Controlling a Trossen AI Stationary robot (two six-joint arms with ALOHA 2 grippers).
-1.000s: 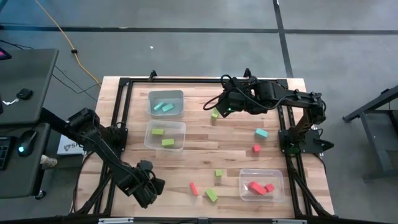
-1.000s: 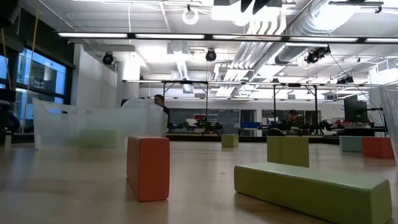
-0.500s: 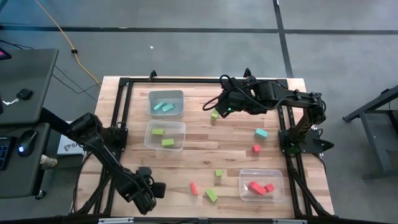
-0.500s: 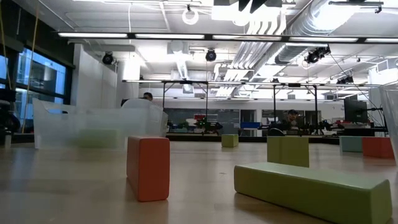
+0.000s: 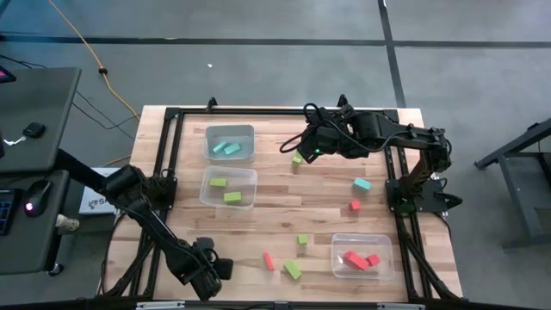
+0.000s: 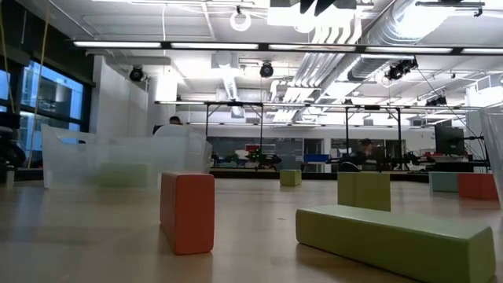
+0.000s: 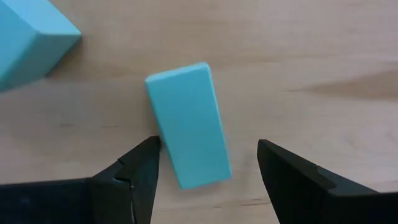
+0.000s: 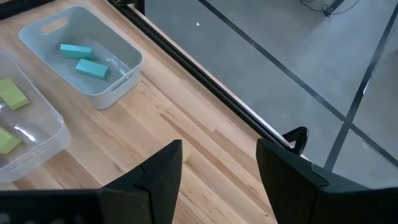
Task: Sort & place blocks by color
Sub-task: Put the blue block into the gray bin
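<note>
Left gripper wide, fingers straddling cyan bar lying on table, not yet gripped; right gripper open, empty, by green block. Bins part filled, sorting roughly half done, several loose blocks left

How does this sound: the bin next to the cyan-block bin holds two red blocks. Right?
Wrong on colour. The bin next to the cyan-block bin holds two lime green blocks, not red, as the high view shows. The red blocks lie in a third bin across the table.
</note>
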